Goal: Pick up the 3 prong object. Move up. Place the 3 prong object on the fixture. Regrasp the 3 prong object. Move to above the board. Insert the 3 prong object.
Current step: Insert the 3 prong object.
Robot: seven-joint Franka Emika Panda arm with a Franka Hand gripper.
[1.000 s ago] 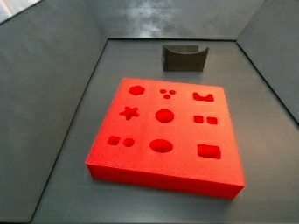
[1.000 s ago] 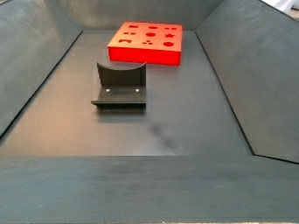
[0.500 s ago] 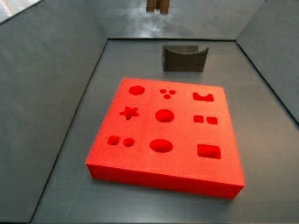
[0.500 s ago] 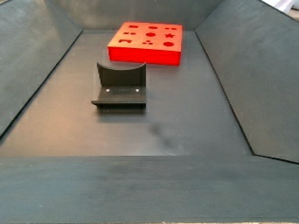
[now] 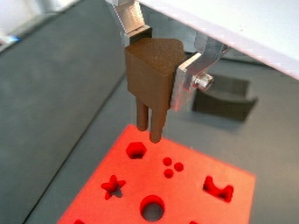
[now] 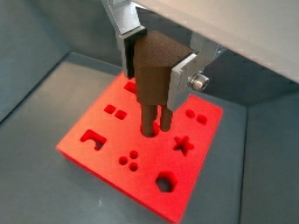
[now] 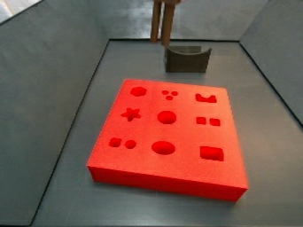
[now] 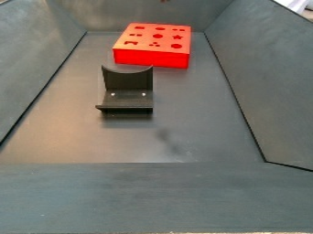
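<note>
My gripper (image 5: 158,66) is shut on the 3 prong object (image 5: 149,83), a brown block held upright with its thin prongs pointing down. Both wrist views show it between the silver fingers (image 6: 184,80), hanging above the red board (image 5: 187,197). In a wrist view the prongs (image 6: 153,122) hang over the board (image 6: 128,136), apart from the three small holes (image 6: 135,159). In a side view the object (image 7: 165,19) hangs high behind the board (image 7: 190,133), near the fixture (image 7: 187,58). The fixture (image 8: 126,89) is empty.
Grey sloping walls (image 7: 53,106) enclose the floor on all sides. The board (image 8: 153,59) lies at one end of the bin, the fixture on its base plate beside it. The fixture also shows in a wrist view (image 5: 222,98).
The 3 prong object has come down into a side view from above. It was out of view a second ago and hangs lower now than half a second ago.
</note>
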